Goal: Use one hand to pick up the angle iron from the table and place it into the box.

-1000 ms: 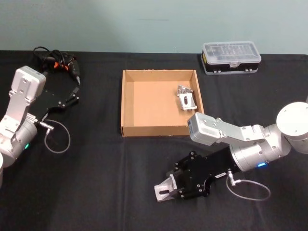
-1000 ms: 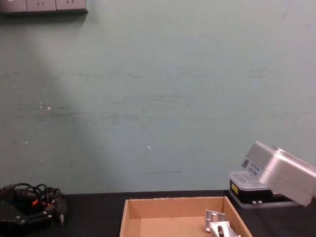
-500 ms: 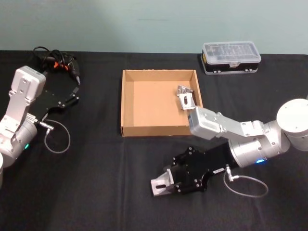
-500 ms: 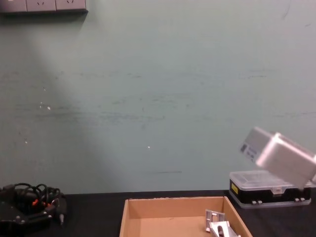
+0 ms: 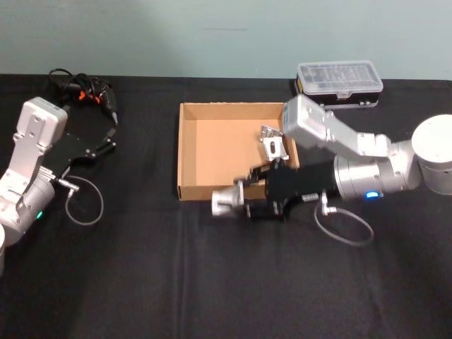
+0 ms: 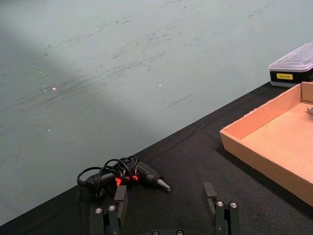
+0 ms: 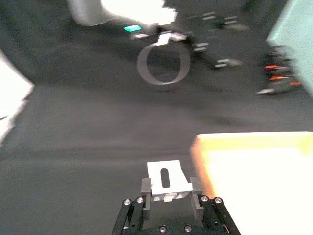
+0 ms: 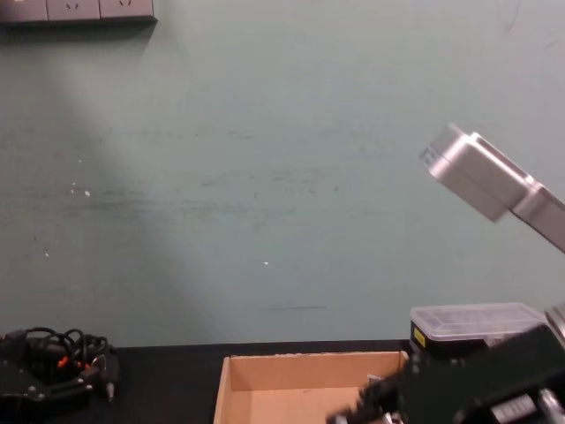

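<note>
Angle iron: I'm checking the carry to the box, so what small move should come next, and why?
Probably carry it a little farther over the box. The right gripper holds the angle iron at the near wall, not yet over the floor, where another bracket lies.

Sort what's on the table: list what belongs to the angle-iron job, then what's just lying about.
Job:
- angle iron held by right gripper
- cardboard box
- second angle iron already in the box

Lying about:
- clear-lidded black case
- hot glue gun with coiled cord
- left gripper, idle
</note>
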Controlling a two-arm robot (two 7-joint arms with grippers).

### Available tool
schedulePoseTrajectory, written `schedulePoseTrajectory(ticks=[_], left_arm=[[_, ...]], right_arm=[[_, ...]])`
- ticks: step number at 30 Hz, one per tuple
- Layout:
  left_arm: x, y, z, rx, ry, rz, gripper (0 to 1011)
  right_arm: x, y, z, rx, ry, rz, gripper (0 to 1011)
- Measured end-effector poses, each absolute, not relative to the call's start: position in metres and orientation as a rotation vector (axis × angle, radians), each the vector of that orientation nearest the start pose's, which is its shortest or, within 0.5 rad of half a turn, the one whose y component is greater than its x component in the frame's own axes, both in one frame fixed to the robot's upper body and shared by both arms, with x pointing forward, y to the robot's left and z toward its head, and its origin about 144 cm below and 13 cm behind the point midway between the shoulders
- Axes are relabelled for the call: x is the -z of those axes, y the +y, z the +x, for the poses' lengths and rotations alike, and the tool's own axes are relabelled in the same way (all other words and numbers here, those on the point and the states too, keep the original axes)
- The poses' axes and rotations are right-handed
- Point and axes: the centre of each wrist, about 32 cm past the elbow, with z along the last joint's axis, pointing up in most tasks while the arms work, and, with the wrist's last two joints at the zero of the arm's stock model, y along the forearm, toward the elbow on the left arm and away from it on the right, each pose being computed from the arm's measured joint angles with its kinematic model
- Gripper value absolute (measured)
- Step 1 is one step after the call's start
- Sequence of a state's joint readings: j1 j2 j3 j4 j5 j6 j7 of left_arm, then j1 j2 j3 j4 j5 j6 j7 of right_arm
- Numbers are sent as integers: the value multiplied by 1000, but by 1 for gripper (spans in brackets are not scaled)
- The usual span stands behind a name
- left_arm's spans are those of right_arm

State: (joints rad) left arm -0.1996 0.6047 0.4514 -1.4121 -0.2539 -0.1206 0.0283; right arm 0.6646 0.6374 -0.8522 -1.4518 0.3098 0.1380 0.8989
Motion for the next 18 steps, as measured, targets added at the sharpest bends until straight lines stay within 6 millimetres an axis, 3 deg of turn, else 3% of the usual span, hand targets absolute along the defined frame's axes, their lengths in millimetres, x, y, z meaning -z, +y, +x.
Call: schedulePoseTrajectory(ticks=[10,18], left_arm=[[-1140,310,489,-1248,-285,304,1000],[-1140,310,489,-1248,-285,304,1000]], right_arm=[[-1235,-225,589,370,-217,-482,473],[-1225,-216,603,434,-200,-479,473]])
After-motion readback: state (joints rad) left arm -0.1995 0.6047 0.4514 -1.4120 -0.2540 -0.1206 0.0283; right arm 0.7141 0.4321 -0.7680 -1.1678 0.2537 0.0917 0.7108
